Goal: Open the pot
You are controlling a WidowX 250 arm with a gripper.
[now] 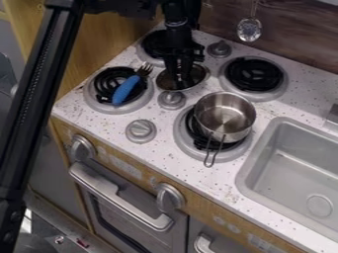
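The black gripper [180,76] hangs down at the upper middle, over a round metal lid [170,85] that lies between the left burners and the back right one. The gripper hides part of the lid, and whether it holds the lid's knob is hidden. To the lower right, a silver pot [226,117] stands on the front right burner, uncovered, with its wire handle towards the front edge. Its inside looks bare.
A fork with a blue handle [125,90] lies across the front left burner [99,105]. Beside the pot are a back right burner [254,75] and a grey sink [290,168]. Knobs [141,131] stand on the counter; a slotted spoon [249,29] hangs behind.
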